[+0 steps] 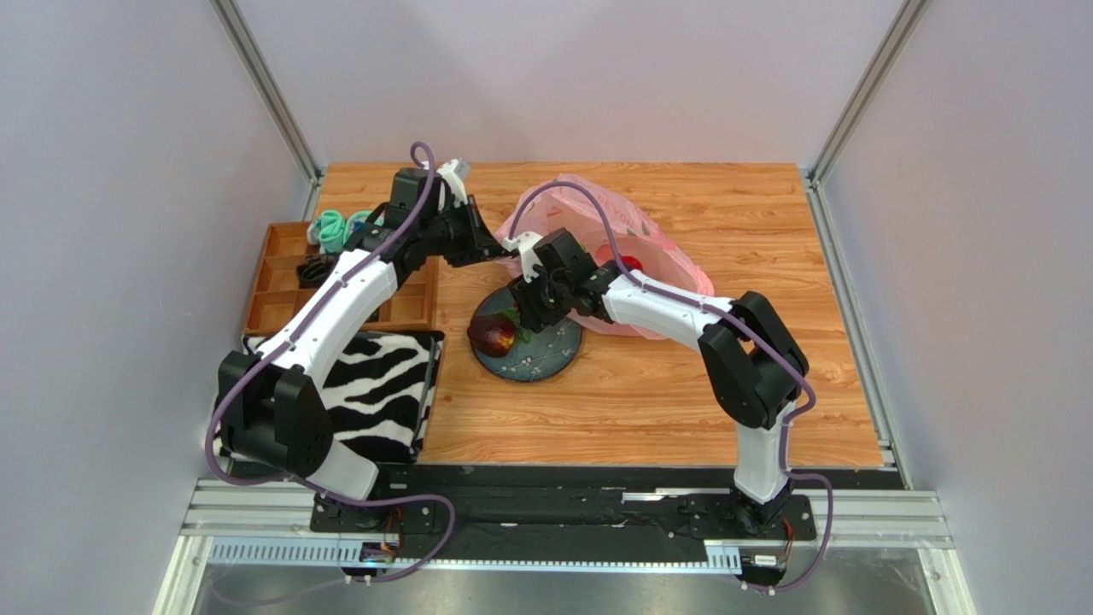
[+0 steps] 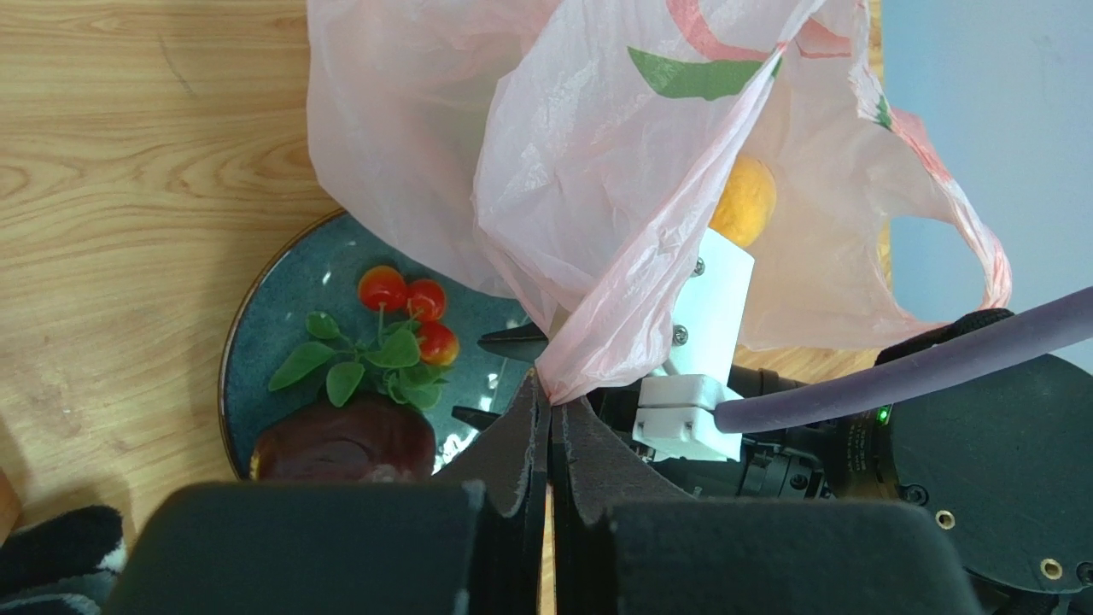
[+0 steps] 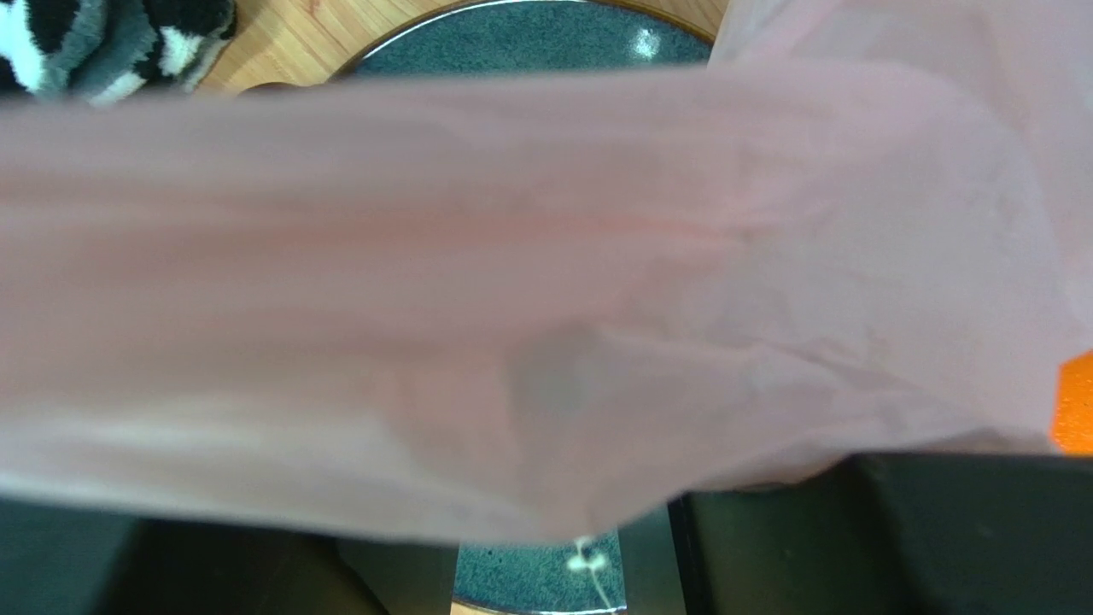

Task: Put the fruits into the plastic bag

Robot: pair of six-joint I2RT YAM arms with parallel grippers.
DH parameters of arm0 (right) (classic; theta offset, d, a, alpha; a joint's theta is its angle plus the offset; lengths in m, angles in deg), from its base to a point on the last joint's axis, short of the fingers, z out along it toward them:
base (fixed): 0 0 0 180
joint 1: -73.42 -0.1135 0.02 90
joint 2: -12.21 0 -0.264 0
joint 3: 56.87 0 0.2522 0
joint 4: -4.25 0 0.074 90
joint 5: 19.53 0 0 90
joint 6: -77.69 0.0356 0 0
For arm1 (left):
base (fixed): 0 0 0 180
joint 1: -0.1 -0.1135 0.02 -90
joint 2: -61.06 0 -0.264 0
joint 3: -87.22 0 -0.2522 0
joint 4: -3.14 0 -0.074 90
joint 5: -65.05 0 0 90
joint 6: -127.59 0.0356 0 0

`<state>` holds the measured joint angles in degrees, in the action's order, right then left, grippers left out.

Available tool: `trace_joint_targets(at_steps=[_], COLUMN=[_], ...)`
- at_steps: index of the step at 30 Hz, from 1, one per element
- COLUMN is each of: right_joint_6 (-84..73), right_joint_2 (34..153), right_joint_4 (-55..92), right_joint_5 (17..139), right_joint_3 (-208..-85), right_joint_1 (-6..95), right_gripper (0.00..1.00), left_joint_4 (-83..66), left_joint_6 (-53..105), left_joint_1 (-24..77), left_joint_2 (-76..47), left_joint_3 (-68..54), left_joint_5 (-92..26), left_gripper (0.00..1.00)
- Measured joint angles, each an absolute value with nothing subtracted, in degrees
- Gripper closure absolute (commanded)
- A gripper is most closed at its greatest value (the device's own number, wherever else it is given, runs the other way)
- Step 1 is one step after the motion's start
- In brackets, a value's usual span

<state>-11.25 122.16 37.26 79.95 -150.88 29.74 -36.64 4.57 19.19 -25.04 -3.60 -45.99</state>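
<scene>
The pink plastic bag [image 1: 642,263] lies at the table's middle, and its mouth edge [image 2: 603,320] is pinched in my shut left gripper [image 2: 552,404] [image 1: 494,250] and lifted. Through the film show an orange-yellow fruit [image 2: 744,199] and a red fruit [image 1: 629,265]. Beside the mouth sits a dark blue plate [image 1: 545,359] with a dark purple fruit [image 2: 344,442] [image 1: 491,336] and red berries with green leaves [image 2: 408,308]. My right gripper [image 1: 524,314] [image 2: 494,381] hangs over the plate next to the berries, jaws apart with nothing between them. Bag film [image 3: 539,295] covers most of the right wrist view.
A zebra-striped cloth [image 1: 379,385] lies at the left front, a little left of the plate. Behind it stands a wooden compartment tray [image 1: 282,276] with a teal object [image 1: 331,228] and a black one [image 1: 312,272]. Grey walls close in the table on three sides.
</scene>
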Motion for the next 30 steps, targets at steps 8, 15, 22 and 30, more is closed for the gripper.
trace_joint_targets(at_steps=[8,15,22,30], right_joint_6=[-11.28,-11.21,-10.8,-10.6], right_joint_2=[123.8,125.95,126.54,127.63], right_joint_4=[36.03,34.61,34.39,34.57], right_joint_5=[80.41,81.89,82.44,83.01], right_joint_3=[-150.95,-151.74,-151.74,-151.82], right_joint_1=[30.26,30.77,31.42,31.9], right_gripper=[0.55,0.59,0.71,0.97], left_joint_4=[-36.62,-36.62,-36.62,-36.53], left_joint_6=[4.68,4.7,4.7,4.66], left_joint_1=[18.73,18.31,18.31,18.49], left_joint_2=[-26.07,-26.99,-27.14,-27.14], left_joint_3=[-3.6,-3.6,-3.6,-3.58], left_joint_5=[-45.84,-45.36,-45.62,-47.39], left_gripper=[1.0,1.0,1.0,1.0])
